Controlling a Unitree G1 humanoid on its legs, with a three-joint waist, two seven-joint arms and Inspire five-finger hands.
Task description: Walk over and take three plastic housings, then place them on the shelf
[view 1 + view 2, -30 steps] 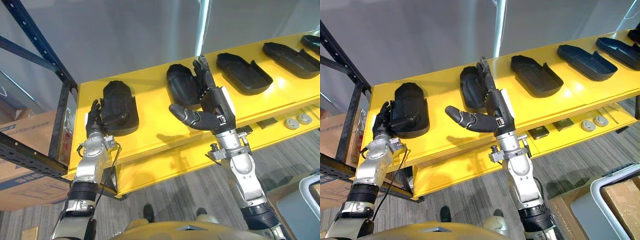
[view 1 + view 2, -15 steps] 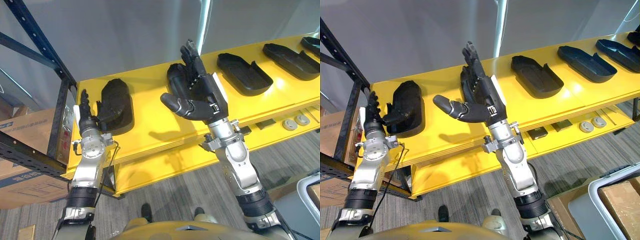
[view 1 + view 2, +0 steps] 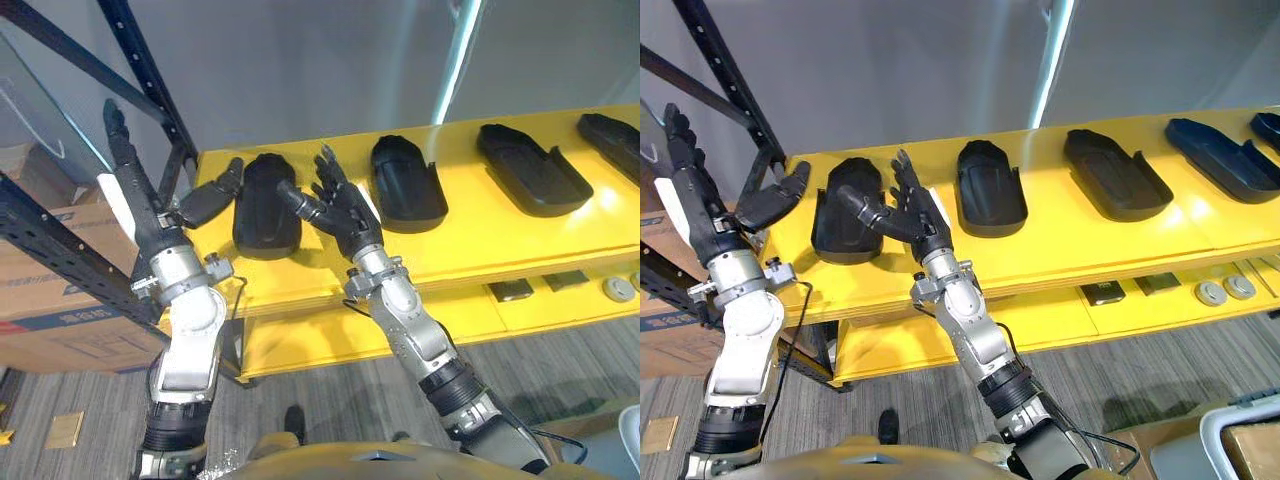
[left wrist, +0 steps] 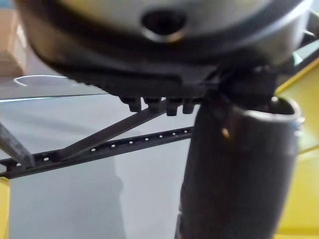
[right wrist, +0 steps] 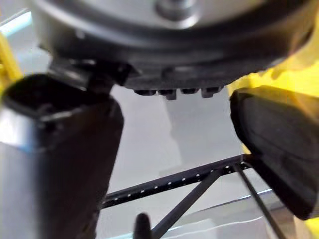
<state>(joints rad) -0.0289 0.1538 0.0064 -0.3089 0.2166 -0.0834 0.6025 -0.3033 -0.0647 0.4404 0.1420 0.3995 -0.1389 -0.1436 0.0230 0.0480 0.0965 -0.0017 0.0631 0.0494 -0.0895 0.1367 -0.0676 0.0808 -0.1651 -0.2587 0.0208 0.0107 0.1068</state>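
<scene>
Both head views look down from near and above onto the yellow shelf (image 3: 470,232), set slightly apart sideways. They share its row of black housings (image 3: 265,205) and the dark rack frame (image 3: 150,85) at left. The wrist views look from very close along the left hand (image 4: 164,55) and the right hand (image 5: 169,45), both facing the grey wall (image 4: 75,209).

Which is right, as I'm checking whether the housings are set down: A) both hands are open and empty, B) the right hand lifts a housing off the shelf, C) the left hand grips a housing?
A: the left hand and the right hand show straight, spread fingers holding nothing, while the black housings lie on the yellow shelf.
</scene>
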